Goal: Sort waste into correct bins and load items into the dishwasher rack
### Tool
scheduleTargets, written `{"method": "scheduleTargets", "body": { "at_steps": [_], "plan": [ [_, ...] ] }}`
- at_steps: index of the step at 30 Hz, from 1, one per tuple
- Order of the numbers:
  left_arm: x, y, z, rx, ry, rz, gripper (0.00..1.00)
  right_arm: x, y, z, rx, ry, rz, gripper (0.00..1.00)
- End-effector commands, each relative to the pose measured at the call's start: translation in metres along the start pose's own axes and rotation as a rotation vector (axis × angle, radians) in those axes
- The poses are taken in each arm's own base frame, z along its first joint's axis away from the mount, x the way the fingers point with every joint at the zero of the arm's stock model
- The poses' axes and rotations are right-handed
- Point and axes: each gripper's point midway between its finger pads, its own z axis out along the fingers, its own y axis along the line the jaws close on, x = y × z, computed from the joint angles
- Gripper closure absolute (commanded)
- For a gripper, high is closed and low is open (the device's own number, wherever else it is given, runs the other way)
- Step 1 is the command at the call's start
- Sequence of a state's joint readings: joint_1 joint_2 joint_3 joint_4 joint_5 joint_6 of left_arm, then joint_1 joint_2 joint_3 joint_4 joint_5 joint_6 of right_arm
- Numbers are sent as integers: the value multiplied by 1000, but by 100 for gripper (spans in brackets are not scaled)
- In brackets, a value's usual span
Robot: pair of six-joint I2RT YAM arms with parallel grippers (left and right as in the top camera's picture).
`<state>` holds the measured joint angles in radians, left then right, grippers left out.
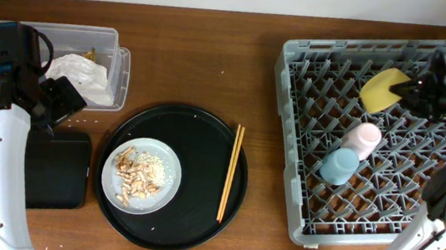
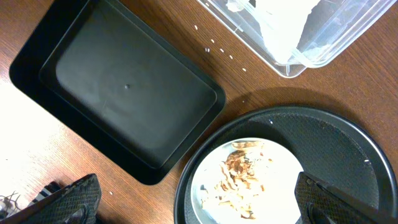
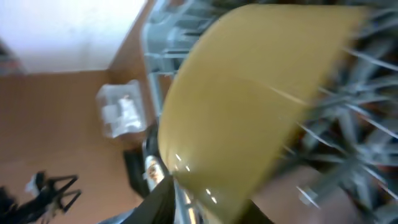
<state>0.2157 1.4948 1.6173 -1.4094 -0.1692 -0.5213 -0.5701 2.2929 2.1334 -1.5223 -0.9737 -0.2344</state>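
Observation:
My right gripper (image 1: 413, 86) is shut on the yellow bowl (image 1: 383, 88) and holds it tilted over the far part of the grey dishwasher rack (image 1: 306, 210); the bowl (image 3: 249, 93) fills the right wrist view. The pink bowl (image 1: 362, 138) and blue bowl (image 1: 340, 165) sit in the rack. My left gripper (image 1: 65, 107) is open and empty, above the table between the flat black tray (image 2: 124, 93) and the grey plate (image 2: 211, 180) of food scraps (image 2: 239, 174). The white napkin (image 1: 81, 75) lies in the clear box (image 1: 90, 38). The chopsticks (image 1: 230, 172) lie on the round tray.
The large round black tray (image 1: 205, 131) holds the plate and chopsticks at the table's middle. A few crumbs lie on the wood beside the clear box (image 2: 323, 37). The flat black tray (image 1: 56, 169) sits at the left front.

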Motion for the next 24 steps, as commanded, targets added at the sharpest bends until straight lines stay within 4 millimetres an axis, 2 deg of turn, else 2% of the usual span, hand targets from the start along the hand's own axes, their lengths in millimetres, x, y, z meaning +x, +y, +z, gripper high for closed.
{"method": "scheduleTargets", "body": {
  "at_steps": [1,6,10,12,14,16,19,23,24],
  "plan": [
    [-1,3,-2,-6,-13,-16,1,1,7,-45,211,-90,62,70],
    [-1,3,-2,-6,-13,-16,1,12,12,-90,479,-214,159,68],
    [-1,3,-2,-6,-14,-16,1,16,35,-96,502,-251,88,67],
    [-1,3,-2,-6,-13,-16,1,15,44,-88,500,-236,44,65],
    [-1,3,-2,-6,-13,-16,1,14,51,-70,501,-199,-31,64],
    [-1,3,-2,-6,-13,-16,1,11,50,-51,549,-165,-77,72],
    [-1,3,-2,-6,-14,-16,1,5,38,-28,671,-136,-115,78],
    [-1,3,-2,-6,-13,-16,1,-7,9,9,793,-78,-126,94],
    [-1,3,-2,-6,-14,-16,1,-11,2,17,795,-70,-125,96]
  ]
}}
